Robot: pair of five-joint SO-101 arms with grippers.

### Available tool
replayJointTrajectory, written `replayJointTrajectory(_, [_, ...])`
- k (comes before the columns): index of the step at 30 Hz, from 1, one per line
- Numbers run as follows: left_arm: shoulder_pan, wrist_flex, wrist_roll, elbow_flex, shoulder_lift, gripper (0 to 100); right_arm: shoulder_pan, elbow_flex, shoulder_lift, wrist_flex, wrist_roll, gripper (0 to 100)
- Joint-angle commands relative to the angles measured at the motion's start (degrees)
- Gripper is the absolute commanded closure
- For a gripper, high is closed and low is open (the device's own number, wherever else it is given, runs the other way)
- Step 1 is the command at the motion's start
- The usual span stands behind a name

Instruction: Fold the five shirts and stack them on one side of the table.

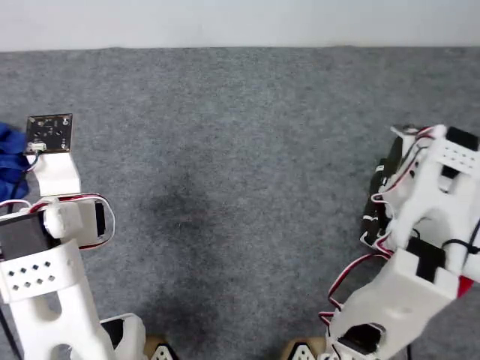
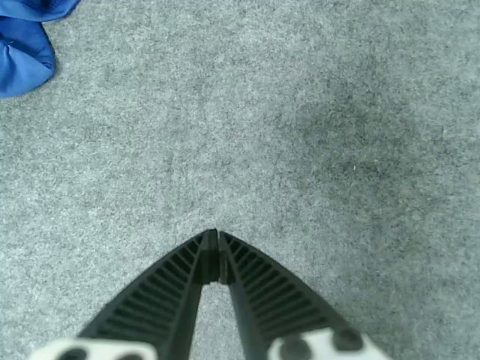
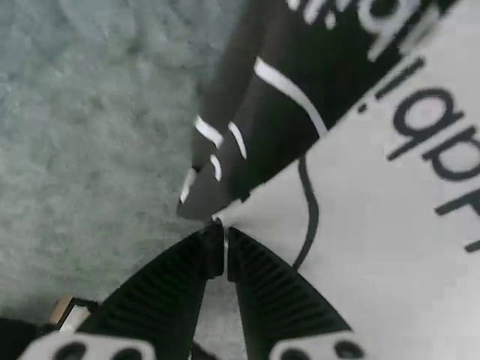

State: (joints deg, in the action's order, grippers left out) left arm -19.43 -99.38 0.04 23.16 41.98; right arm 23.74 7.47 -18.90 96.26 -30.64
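Left gripper (image 2: pixel 217 259), closed, sits apart from the blue shirt (image 2: pixel 22 45); right gripper (image 3: pixel 223 247), closed, at the printed shirt (image 3: pixel 360 195)'s edge

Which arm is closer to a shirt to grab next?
Probably right. The right gripper sits at the edge of the black-and-white shirt. The left gripper hangs over bare table, the blue shirt farther off.
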Motion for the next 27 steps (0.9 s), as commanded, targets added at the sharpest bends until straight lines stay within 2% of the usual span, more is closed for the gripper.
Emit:
replayJointTrajectory(1, [0.0,-1.0,-0.7,-0.1,1.1,100,-1.0,4.0,1.7,1.1,-0.2,99.0])
replayJointTrajectory(5, [0.0,-1.0,-0.7,-0.1,1.1,100,-0.6,11.3,5.5,5.3,-0.6,99.0])
replayJointTrajectory(8, [0.0,-1.0,-0.7,-0.1,1.1,100,1.3,15.6,7.7,3.5,-0.6,99.0])
replayJointTrajectory(14, [0.0,-1.0,-0.7,-0.1,1.1,100,4.1,16.7,4.7,-15.8,-0.6,99.0])
replayJointTrajectory(20, [0.0,-1.0,-0.7,-0.1,1.1,100,4.4,16.7,-7.5,-34.8,-0.4,99.0])
replayJointTrajectory(24, [0.0,-1.0,-0.7,-0.1,1.1,100,4.4,17.0,-13.8,-41.3,-0.4,99.0])
replayJointTrajectory(27, [0.0,-1.0,-0.7,-0.1,1.1,100,4.4,17.6,-13.2,-39.3,-0.4,99.0])
